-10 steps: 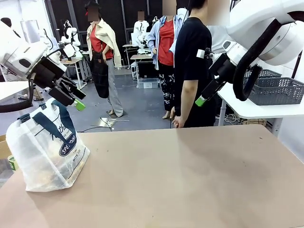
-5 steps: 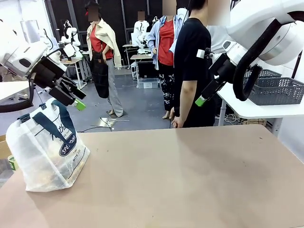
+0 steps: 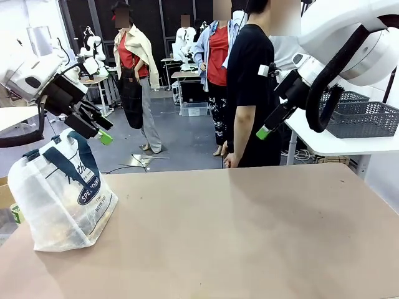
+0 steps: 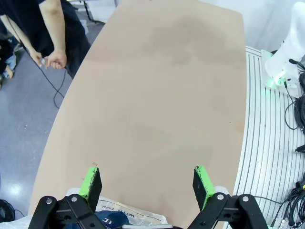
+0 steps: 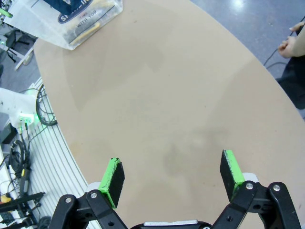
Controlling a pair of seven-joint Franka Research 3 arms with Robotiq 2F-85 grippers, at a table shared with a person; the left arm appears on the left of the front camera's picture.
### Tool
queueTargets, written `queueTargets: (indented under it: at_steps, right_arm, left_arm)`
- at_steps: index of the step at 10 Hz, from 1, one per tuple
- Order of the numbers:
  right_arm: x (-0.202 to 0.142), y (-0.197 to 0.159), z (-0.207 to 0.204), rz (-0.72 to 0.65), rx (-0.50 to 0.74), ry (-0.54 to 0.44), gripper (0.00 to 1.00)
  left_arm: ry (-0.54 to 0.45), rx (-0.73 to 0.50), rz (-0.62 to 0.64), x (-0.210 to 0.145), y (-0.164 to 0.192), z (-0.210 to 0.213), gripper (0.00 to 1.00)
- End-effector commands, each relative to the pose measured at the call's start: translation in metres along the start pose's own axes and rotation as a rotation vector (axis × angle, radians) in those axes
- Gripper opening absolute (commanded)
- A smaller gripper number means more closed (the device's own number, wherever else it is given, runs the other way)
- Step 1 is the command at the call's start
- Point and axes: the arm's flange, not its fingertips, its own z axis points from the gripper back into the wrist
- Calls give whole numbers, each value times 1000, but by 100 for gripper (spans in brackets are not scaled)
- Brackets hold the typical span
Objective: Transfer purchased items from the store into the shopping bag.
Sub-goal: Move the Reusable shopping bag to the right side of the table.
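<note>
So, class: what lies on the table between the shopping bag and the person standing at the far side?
Nothing: in the front view, bare tabletop runs from the shopping bag to the person.

Left gripper (image 3: 100,129) and right gripper (image 3: 265,129) both raised in air, jaws wide apart, empty.

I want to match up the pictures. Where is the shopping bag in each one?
Front view: the shopping bag stands at the table's left edge, below the left arm's open fingers.
Left wrist view: just its top peeks in at the bottom edge, between the fingers.
Right wrist view: it sits in the top left corner.
Shared landmark: the tan table.
</note>
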Motion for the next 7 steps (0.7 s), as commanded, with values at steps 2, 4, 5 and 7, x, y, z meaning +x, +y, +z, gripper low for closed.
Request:
queueTargets:
  at_steps: [2,4,5,7]
  right_arm:
    - [3,-1,1,-13,1,18,100]
    - [3,-1,1,-13,1,18,100]
    - [3,-1,1,-13,1,18,100]
    - [3,-1,1,-13,1,18,100]
  left_arm:
    - [-19,-12,-14,-1,2,3,100]
    - [-19,-12,-14,-1,2,3,100]
    - [-19,-12,-14,-1,2,3,100]
    - [-19,-12,-14,-1,2,3,100]
